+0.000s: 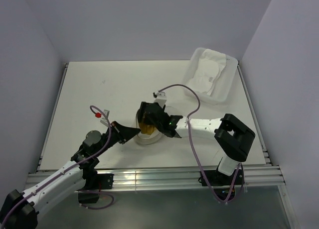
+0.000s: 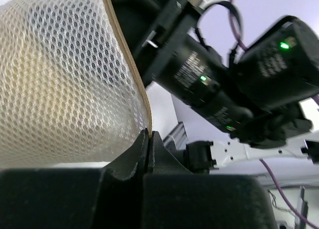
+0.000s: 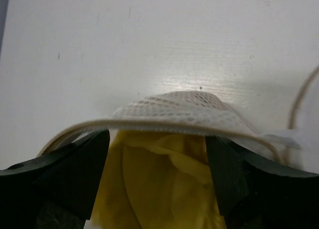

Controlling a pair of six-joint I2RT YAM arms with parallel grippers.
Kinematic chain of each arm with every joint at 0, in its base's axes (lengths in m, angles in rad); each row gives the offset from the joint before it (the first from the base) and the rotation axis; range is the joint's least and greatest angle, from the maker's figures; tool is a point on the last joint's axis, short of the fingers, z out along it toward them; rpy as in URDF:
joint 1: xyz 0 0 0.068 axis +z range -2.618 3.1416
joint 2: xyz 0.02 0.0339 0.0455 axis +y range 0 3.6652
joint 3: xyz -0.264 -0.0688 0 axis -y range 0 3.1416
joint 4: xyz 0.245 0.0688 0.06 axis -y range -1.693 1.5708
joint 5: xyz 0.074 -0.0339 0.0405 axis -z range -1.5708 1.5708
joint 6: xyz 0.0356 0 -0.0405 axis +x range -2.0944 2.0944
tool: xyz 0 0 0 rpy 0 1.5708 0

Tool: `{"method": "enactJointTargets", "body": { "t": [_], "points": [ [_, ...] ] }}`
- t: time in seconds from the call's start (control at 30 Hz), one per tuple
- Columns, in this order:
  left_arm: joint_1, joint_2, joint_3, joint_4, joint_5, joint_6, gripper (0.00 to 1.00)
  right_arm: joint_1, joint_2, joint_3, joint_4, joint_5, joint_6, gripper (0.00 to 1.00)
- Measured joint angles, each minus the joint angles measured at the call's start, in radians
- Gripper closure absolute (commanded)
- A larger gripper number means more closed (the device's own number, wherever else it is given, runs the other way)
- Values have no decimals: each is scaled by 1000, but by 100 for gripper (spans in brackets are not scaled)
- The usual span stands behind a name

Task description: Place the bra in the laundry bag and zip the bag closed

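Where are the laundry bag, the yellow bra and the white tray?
laundry bag (image 3: 174, 107): right wrist view, mesh flap.
bra (image 3: 164, 184): right wrist view, yellow fold.
white tray (image 1: 230, 79): top external view, right wall.

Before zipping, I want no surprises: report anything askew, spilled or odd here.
Nothing looks spilled or damaged. One thing stands out: the laundry bag gapes unzipped, its rim pinched by the left fingers, and the yellow bra sits bunched in the opening between the spread right fingers.

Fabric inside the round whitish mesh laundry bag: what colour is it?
The fabric is yellow, clearest in the right wrist view.
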State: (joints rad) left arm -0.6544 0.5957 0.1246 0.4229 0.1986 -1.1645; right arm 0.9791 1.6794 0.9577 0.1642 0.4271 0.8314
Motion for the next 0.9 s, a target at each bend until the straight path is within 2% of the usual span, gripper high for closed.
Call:
{"method": "enactJointTargets", "body": {
  "t": [0.17,0.37,0.47,0.5,0.6,0.73,0.9],
  "points": [
    [-2,-23,68,-131,-101,43,100,-2,-97,26,-140,-102,-147,7],
    [-2,-37,138,-247,-195,112,100,-2,-295,-1,-182,-244,-249,9],
    [-2,-37,154,-279,-235,146,100,-9,-390,-60,-178,-275,-268,24],
    [-2,-27,161,-280,-250,159,100,-14,-414,-83,-176,-278,-272,45],
    [10,26,201,-282,-281,204,100,-42,-465,-156,-176,-279,-275,74],
    [73,111,287,-287,-317,271,100,-82,-520,-241,-185,-266,-276,81],
    [263,121,316,-286,-336,315,100,-129,-583,-264,-182,-259,-277,85]
  ]
}}
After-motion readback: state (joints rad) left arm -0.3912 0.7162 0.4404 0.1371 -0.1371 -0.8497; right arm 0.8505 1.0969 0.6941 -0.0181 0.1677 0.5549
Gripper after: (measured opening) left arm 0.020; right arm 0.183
